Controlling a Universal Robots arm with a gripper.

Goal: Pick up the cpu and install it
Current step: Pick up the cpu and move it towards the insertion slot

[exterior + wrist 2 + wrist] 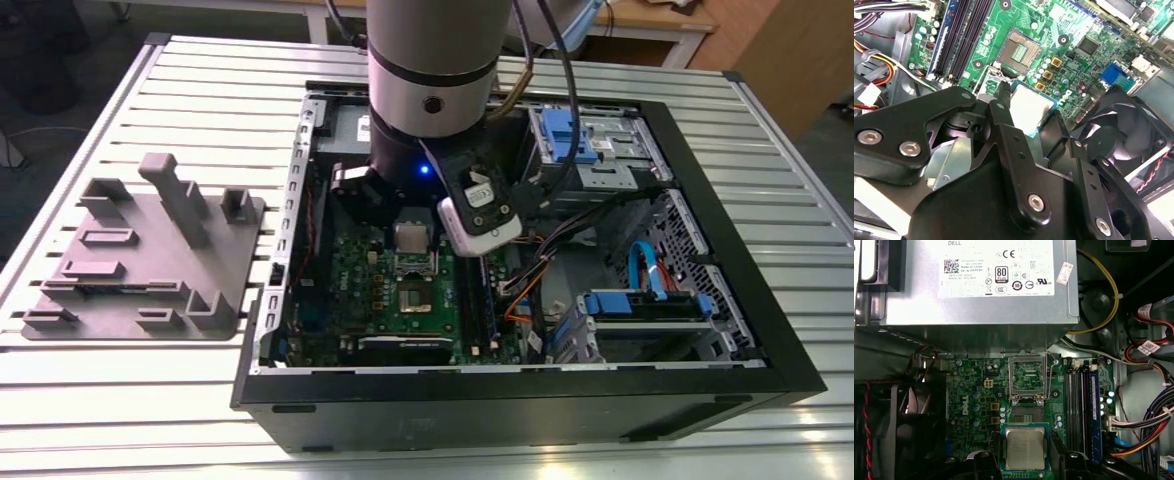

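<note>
The cpu [1025,449], a small square chip with a silvery top and green rim, hangs between the black fingers [986,464] of my gripper [1026,461], which is shut on it. It hovers just above the green motherboard [971,405], right beside the open socket [1027,412], whose metal frame [1028,374] is swung up. In the second wrist view the cpu [1030,106] sits at the fingertips, a short way from the bare socket [1022,47]. In the exterior view the arm stands inside the open computer case [521,400] with the cpu [412,238] under it, above the socket [416,299].
A grey plastic fixture block [140,255] lies on the slatted table at the exterior view's left. Inside the case are the power supply [979,290], a black fan [1119,145], memory slots [1081,405], loose cables [1149,425] and blue drive cages [641,305].
</note>
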